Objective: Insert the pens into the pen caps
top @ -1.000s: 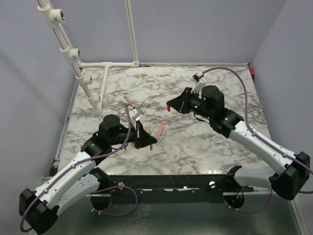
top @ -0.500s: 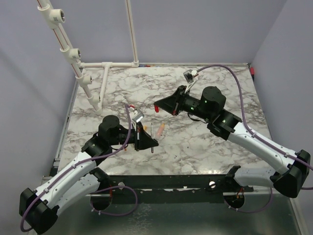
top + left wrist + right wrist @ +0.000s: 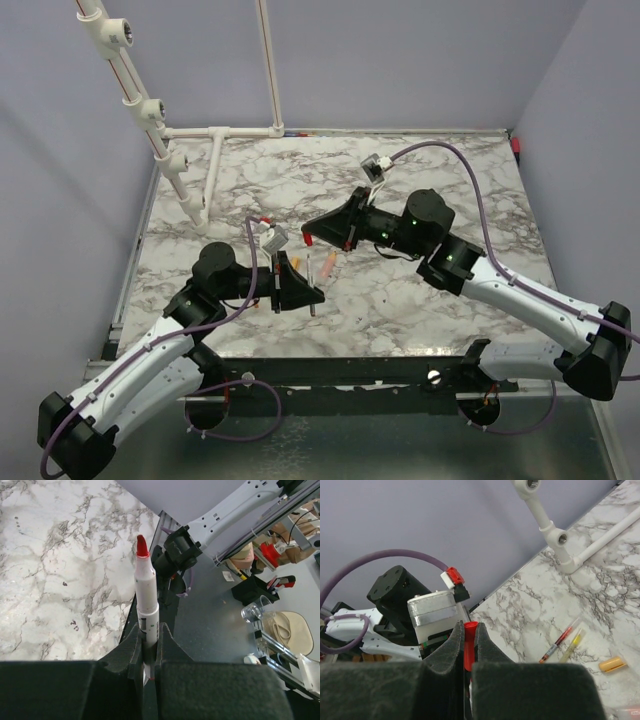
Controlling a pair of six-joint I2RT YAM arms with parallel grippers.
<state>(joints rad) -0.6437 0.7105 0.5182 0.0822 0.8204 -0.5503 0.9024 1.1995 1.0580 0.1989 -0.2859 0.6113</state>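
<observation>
My left gripper (image 3: 303,288) (image 3: 148,630) is shut on a pale grey pen (image 3: 146,587) with a bare red tip. The pen sticks out past the fingers mostly upward and shows as a thin stick in the top view (image 3: 311,283). My right gripper (image 3: 313,238) (image 3: 468,628) is shut on a red pen cap (image 3: 470,642) (image 3: 307,240), held above the table just behind and right of the left gripper. A red pen (image 3: 560,639), a yellow pen (image 3: 573,645) and an orange cap (image 3: 611,664) lie on the marble. A salmon-pink cap (image 3: 328,265) lies between the grippers.
A white pipe frame (image 3: 215,150) (image 3: 555,535) stands at the table's back left. The marble table top (image 3: 420,290) ends in a dark rail at the near edge. The left arm's wrist camera (image 3: 437,615) sits close in front of the right gripper.
My right gripper has carried the red cap leftward and nearer to the left gripper. The left gripper has kept hold of the pen and shifted only slightly.
</observation>
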